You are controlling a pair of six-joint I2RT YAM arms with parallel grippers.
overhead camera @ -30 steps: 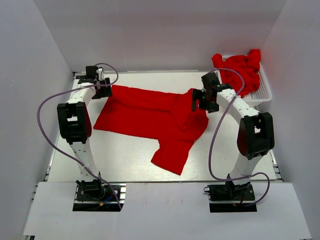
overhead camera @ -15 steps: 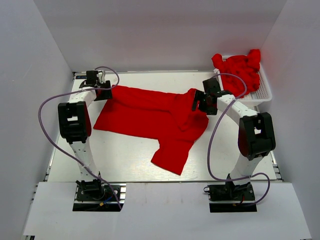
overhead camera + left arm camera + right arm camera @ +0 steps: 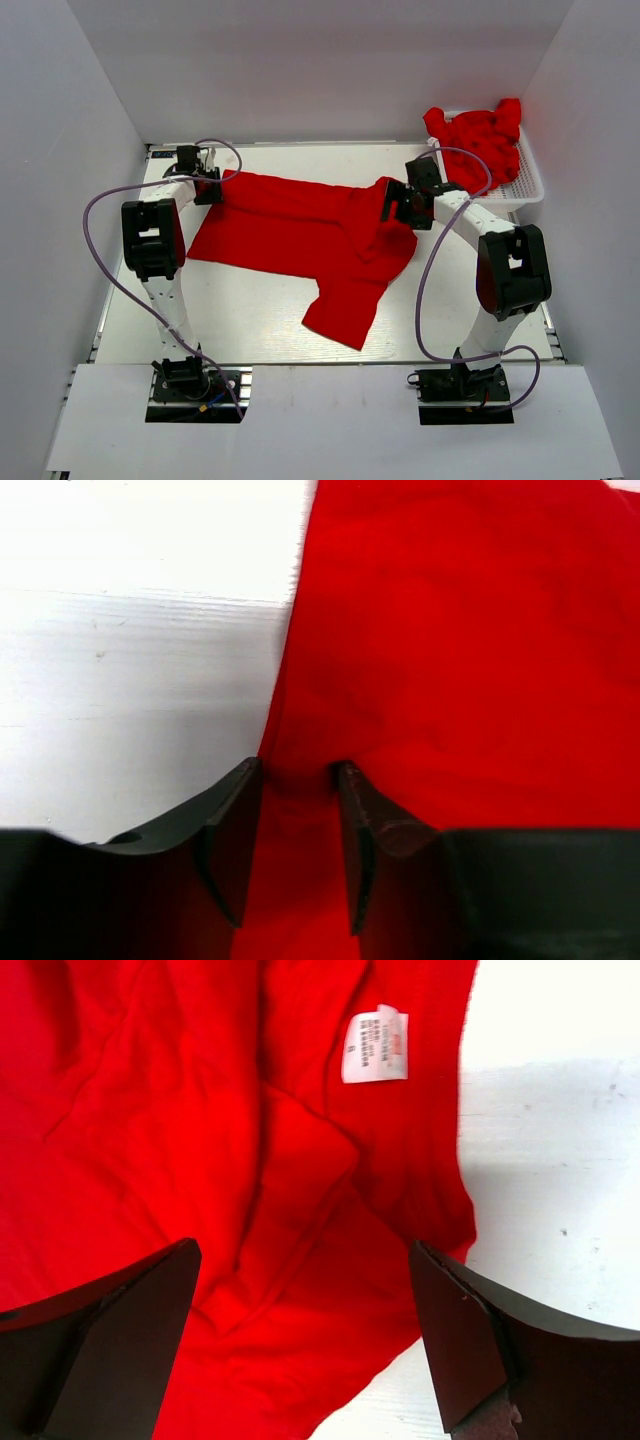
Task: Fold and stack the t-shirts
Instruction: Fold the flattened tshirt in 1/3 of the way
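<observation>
On the white table [image 3: 250, 320], left gripper [image 3: 298, 780] has narrowed onto the t-shirt [image 3: 300, 225] edge; right gripper [image 3: 305, 1260] stays wide

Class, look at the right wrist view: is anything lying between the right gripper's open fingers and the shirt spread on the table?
Nothing visible. The right gripper hangs open directly over the shirt, beside its white label, with only bare red cloth between the fingers.

From my wrist cameras, the t-shirt [image 3: 250, 1210] runs past some frame edges; print on its neck label [image 3: 375, 1044] is unreadable.
</observation>
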